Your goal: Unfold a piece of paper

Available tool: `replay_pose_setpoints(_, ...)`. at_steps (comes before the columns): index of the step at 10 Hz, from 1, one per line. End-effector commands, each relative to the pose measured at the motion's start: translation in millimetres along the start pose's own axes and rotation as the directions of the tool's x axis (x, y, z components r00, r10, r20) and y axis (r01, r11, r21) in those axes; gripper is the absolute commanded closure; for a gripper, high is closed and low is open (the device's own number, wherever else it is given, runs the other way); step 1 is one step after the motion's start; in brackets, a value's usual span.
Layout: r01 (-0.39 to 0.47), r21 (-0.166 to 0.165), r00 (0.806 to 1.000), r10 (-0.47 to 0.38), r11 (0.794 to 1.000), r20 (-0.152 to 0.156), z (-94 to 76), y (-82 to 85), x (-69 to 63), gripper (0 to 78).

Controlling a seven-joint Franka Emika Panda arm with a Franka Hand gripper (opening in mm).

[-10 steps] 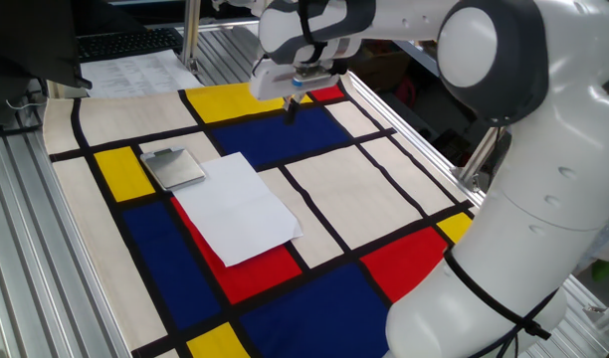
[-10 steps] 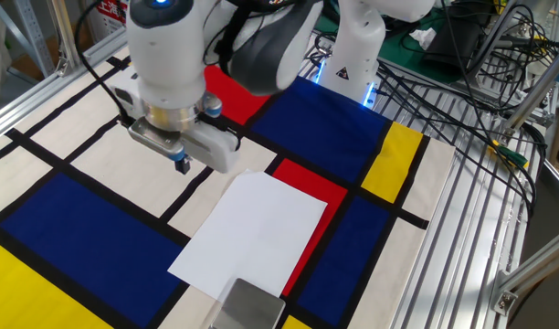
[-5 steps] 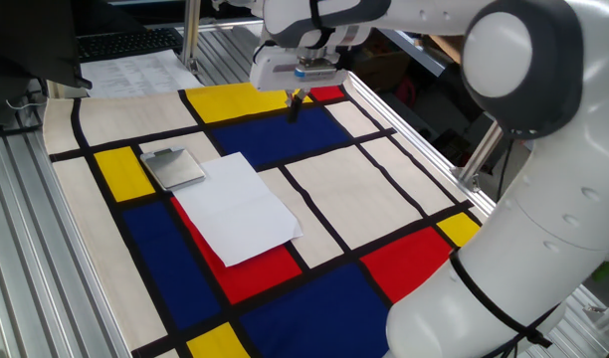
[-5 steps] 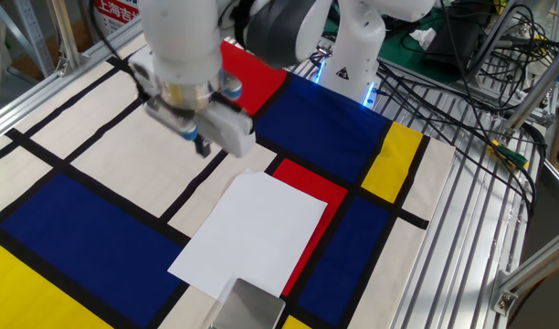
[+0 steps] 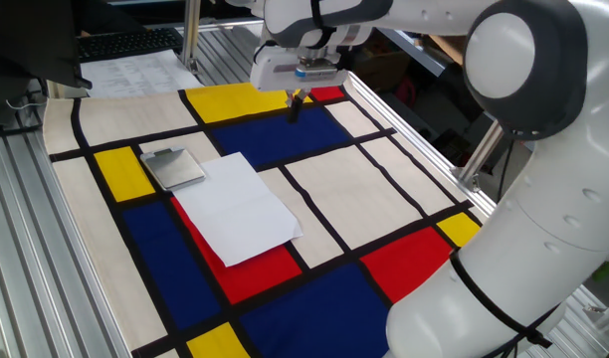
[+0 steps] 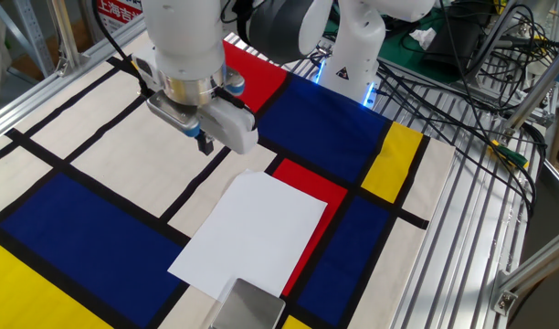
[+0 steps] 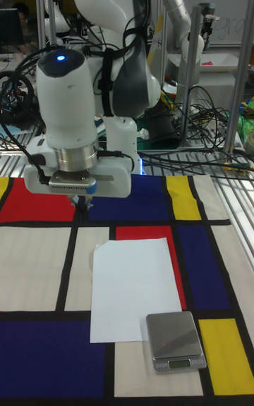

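Note:
The piece of paper (image 5: 235, 206) (image 6: 252, 228) (image 7: 132, 288) lies flat and opened out on the colour-block mat, a plain white rectangle across a red and a cream field. My gripper (image 5: 296, 102) (image 6: 205, 143) (image 7: 85, 203) hangs above the mat beyond the paper's far edge, apart from it. Its dark fingers stand together, shut, with nothing between them.
A small grey digital scale (image 5: 173, 167) (image 6: 250, 306) (image 7: 175, 339) sits at one short edge of the paper, touching or slightly overlapping it. White printed sheets (image 5: 135, 68) lie off the mat's far corner. Cables (image 6: 480, 55) and aluminium rails border the mat.
Over the last second my gripper has lifted and drawn away from the paper towards the robot's base, then nearly stopped. The paper and the grey scale have stayed put.

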State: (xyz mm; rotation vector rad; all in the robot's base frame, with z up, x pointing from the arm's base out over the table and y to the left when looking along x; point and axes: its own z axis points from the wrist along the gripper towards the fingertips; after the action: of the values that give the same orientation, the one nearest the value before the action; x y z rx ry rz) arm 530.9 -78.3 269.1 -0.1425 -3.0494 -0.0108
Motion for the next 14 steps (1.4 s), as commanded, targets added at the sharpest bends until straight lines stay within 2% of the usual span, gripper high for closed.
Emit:
replay_pose_setpoints(1,0.072,0.019,0.997,-0.073,0.997,0.019,-3.3,0.2,-0.3,76.4)
replay_pose_setpoints(4,-0.002,0.018,1.000,0.001,1.000,0.013,2.3,25.8,33.8,76.4)
replay_pose_setpoints(6,-0.024,0.019,1.000,0.024,1.000,0.010,5.2,33.1,48.9,76.4)
replay_pose_setpoints(8,-0.023,0.018,1.000,0.023,1.000,0.018,2.3,33.6,54.3,76.4)
replay_pose_setpoints(9,-0.015,0.006,1.000,0.014,1.000,0.028,0.3,32.6,55.3,76.4)
replay_pose_setpoints(11,0.010,-0.005,0.999,-0.010,1.000,0.053,-2.0,31.7,52.0,76.4)
replay_pose_setpoints(14,0.027,-0.015,0.998,-0.026,1.000,0.055,-1.7,32.0,52.9,76.4)
